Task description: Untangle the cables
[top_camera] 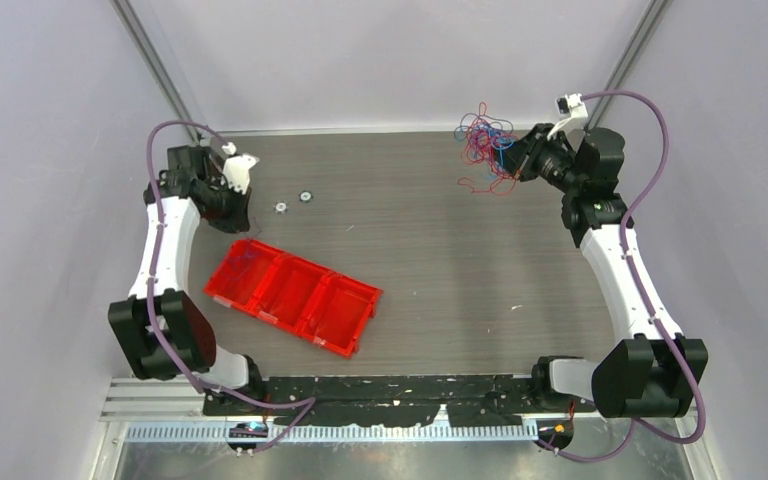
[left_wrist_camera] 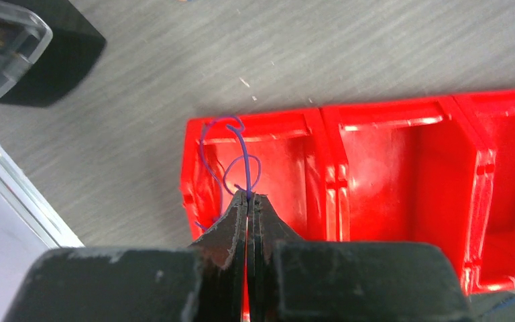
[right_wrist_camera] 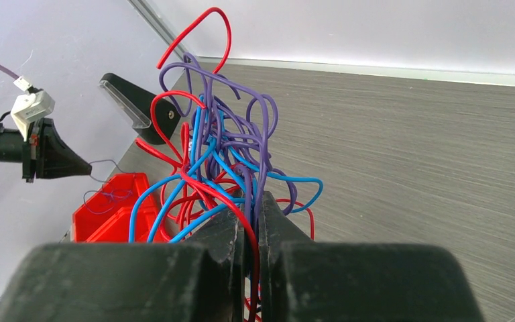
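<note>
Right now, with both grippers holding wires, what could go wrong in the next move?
1. The left gripper is shut on one purple cable whose loops hang at the edge of the red bin, over its end compartment. If it is dropped here, it might land partly outside.
2. The right gripper pinches the whole tangle of red, blue and purple strands. Pulling on it may tighten knots rather than free a strand.

Cables (right_wrist_camera: 222,161) (red, blue, purple), tangled bunch far right; purple strand (left_wrist_camera: 243,161) apart

Open tabletop (top_camera: 460,270) between red bin (top_camera: 293,296), cables (top_camera: 484,140)
</note>
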